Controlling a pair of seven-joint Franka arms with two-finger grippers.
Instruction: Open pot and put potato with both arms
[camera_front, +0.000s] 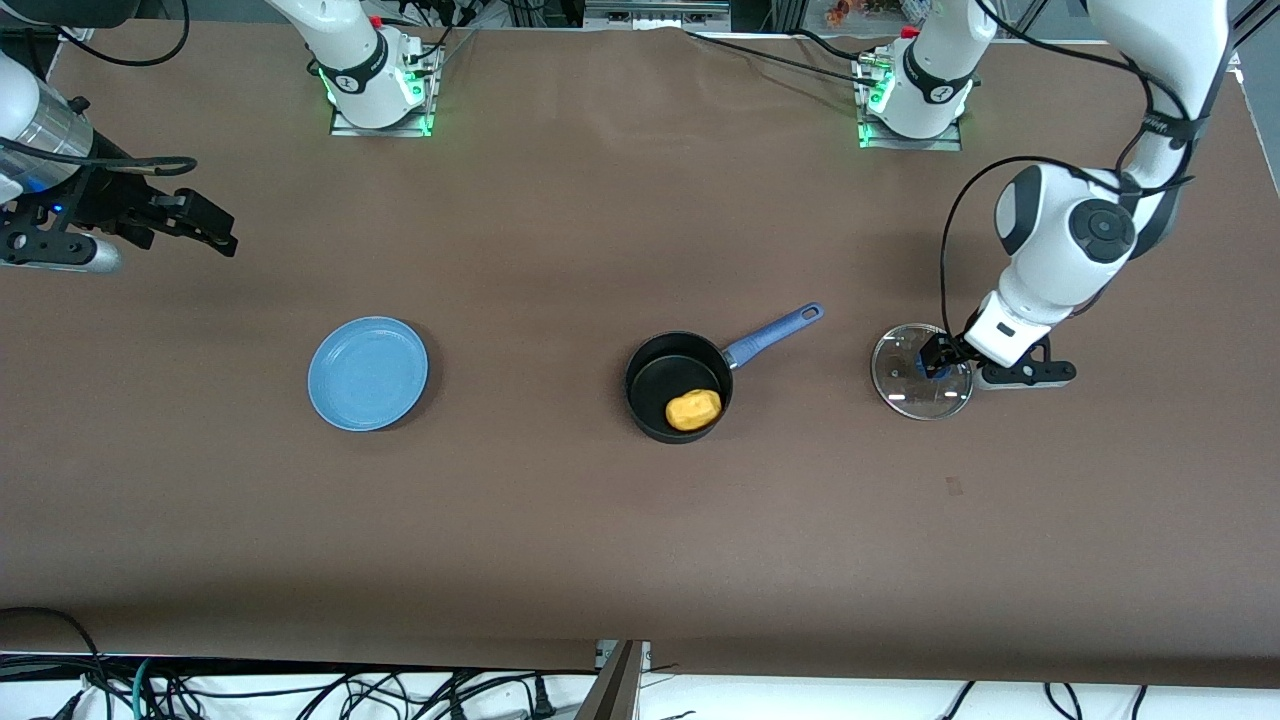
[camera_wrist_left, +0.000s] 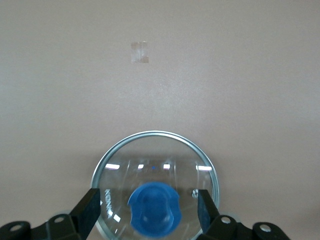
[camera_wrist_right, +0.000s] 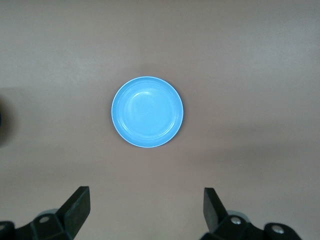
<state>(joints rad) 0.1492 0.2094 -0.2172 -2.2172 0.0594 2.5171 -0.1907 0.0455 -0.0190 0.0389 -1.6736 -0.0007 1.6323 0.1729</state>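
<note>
The black pot (camera_front: 650, 372) with a long blue handle (camera_front: 775, 333) stands open near the middle of the table. The yellow-orange potato (camera_front: 693, 409) lies inside it. The glass lid (camera_front: 905, 385) lies flat on the table toward the left arm's end; it also shows in the left wrist view (camera_wrist_left: 156, 150). My left gripper (camera_front: 938, 360) (camera_wrist_left: 148, 207) is open low over the lid, its fingers (camera_wrist_left: 90, 209) on either side of the blue knob (camera_wrist_left: 153, 207) with gaps. My right gripper (camera_front: 222, 232) (camera_wrist_right: 145, 207) is open and empty, up over the right arm's end of the table.
A flat light-blue plate (camera_front: 368, 373) lies toward the right arm's end, empty; it shows in the right wrist view (camera_wrist_right: 147, 111). A small tape mark (camera_front: 955, 487) (camera_wrist_left: 140, 52) is on the table nearer the front camera than the lid.
</note>
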